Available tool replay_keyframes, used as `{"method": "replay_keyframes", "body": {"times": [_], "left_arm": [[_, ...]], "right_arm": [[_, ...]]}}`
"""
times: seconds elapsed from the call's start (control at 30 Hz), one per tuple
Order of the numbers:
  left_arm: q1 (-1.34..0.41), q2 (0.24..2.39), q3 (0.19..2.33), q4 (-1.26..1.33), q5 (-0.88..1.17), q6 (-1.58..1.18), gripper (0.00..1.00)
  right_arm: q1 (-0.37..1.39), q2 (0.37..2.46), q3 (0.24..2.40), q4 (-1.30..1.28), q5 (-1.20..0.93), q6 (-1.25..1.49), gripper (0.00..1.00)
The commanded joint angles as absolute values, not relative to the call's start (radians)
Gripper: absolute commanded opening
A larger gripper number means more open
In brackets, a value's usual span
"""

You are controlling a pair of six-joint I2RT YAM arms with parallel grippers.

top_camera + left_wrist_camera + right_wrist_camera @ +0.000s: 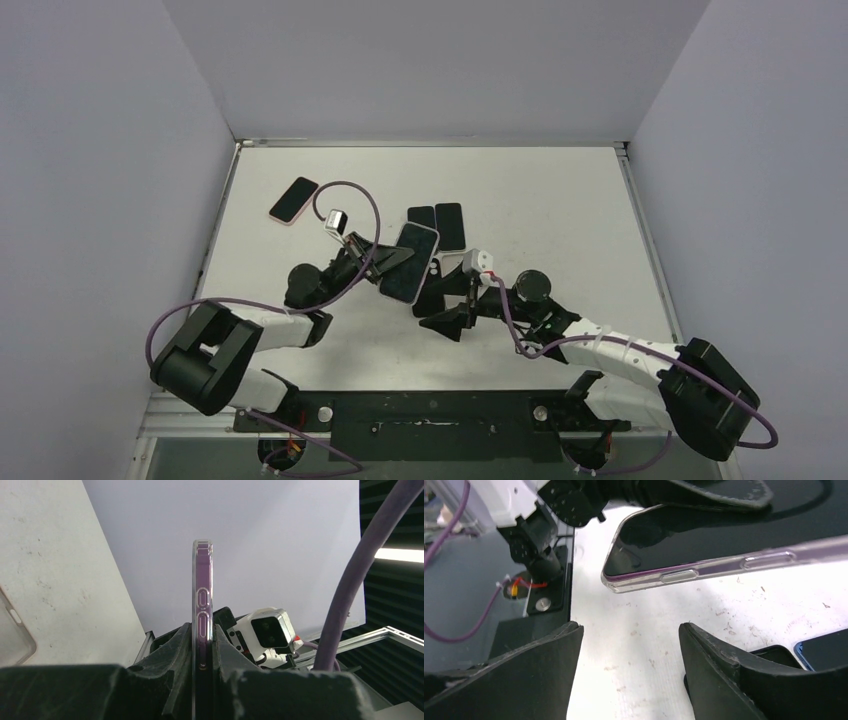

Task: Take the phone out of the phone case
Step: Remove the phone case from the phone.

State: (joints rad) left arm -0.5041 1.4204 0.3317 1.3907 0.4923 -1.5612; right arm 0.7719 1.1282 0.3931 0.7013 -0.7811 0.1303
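Left wrist view, left gripper [202, 647] clamped on cased phone [202, 590], right gripper [630, 630] spread wide just beside it, over tabletop [724, 605]

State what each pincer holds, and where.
Left pincer clamps the cased phone across its front and back faces, at the buttoned long edge. Right pincer is open, holding nothing.
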Motion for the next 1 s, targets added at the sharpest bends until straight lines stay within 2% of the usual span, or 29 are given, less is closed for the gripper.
{"method": "replay_keyframes", "body": {"times": [0.0,0.27,0.53,0.67,0.9,0.93,0.97], "left_arm": [[-0.503,1.335,0.317,1.467,0.384,-1.550,0.00],[-0.510,1.222,0.310,1.343,0.345,-1.461,0.00],[-0.524,1.192,0.319,1.294,0.350,-1.424,0.00],[-0.529,1.198,0.329,1.301,0.367,-1.413,0.00],[-0.522,1.199,0.344,1.283,0.424,-1.363,0.00],[-0.520,1.202,0.351,1.271,0.443,-1.353,0.00],[-0.517,1.206,0.357,1.264,0.464,-1.342,0.03]], "right_arm": [[0.809,1.095,0.361,0.965,-0.613,0.391,0.74],[0.840,1.105,0.364,1.042,-0.388,0.658,0.76],[0.836,1.176,0.448,1.061,-0.374,0.746,0.63],[0.822,1.215,0.475,1.070,-0.396,0.764,0.48],[0.744,1.255,0.477,1.109,-0.507,0.815,0.05],[0.728,1.253,0.471,1.118,-0.526,0.823,0.00],[0.712,1.250,0.468,1.123,-0.547,0.828,0.00]]}}
